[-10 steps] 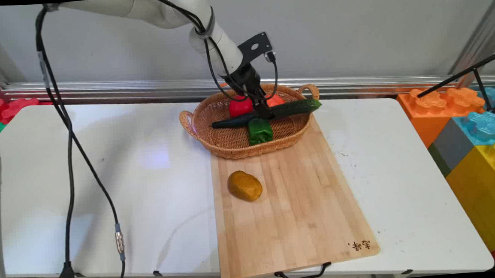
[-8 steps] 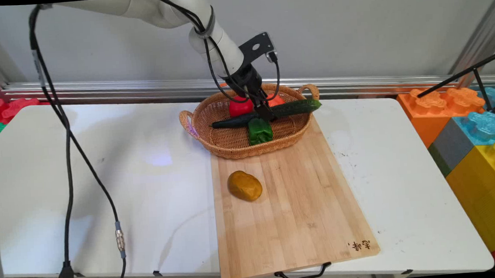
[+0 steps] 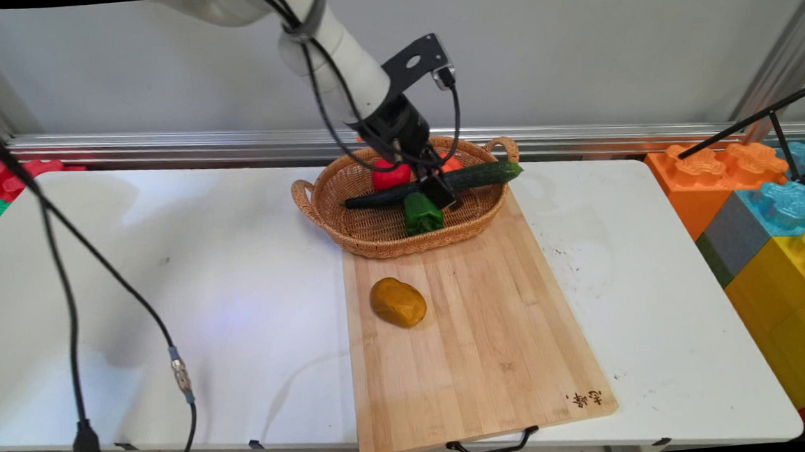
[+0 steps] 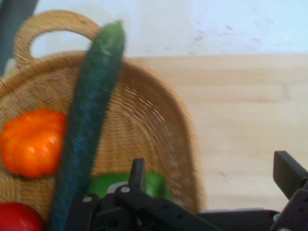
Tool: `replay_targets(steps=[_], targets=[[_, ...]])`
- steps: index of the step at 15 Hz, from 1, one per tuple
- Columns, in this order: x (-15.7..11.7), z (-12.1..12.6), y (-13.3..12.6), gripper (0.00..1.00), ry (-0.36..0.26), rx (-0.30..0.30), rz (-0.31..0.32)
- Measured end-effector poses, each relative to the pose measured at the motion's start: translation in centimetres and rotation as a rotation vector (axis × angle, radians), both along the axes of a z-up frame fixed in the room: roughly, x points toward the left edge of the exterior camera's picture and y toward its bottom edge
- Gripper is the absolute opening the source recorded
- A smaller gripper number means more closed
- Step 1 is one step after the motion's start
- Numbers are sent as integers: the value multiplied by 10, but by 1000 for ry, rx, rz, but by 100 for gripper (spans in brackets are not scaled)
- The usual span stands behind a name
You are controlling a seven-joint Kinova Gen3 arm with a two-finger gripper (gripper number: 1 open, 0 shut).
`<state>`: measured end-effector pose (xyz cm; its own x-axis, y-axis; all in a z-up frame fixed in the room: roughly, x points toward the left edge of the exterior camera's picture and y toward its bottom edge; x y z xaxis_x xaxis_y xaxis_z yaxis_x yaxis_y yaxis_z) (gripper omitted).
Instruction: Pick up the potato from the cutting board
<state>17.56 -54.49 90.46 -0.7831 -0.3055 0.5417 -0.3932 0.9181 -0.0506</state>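
Observation:
My gripper [image 3: 444,194] hangs open over the near side of a wicker basket [image 3: 375,240], just above a green pepper [image 3: 421,214] and the middle of a long dark cucumber [image 3: 473,175] that lies across the basket. In the hand view the gripper [image 4: 211,175] holds nothing; one finger [image 4: 137,174] stands by the green pepper [image 4: 103,183], the other over the wooden board [image 4: 240,120]. The cucumber [image 4: 89,120] runs up the left, beside an orange fruit [image 4: 31,142] and a red tomato [image 4: 17,217]. The tomato [image 3: 389,176] is partly behind the arm.
A wooden cutting board [image 3: 479,333] reaches from the basket to the table's near edge, with a yellow-brown potato [image 3: 398,302] on it. Big coloured blocks [image 3: 764,204] stand at the right. Black cables [image 3: 73,323] hang at the left.
The gripper has shifted a little towards the near right of the basket, from the middle of the cucumber to beside the green pepper. The arm's upper link and cables swung left. No vegetable moved.

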Motion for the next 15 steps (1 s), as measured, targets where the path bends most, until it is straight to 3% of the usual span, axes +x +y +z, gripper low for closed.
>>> replay_targets(steps=[5, 8, 15], targets=[[19, 18, 42, 100, -28, 28, -73], [32, 20, 63, 100, -40, 43, -149], [59, -6, 90, 100, -92, 6, -369]])
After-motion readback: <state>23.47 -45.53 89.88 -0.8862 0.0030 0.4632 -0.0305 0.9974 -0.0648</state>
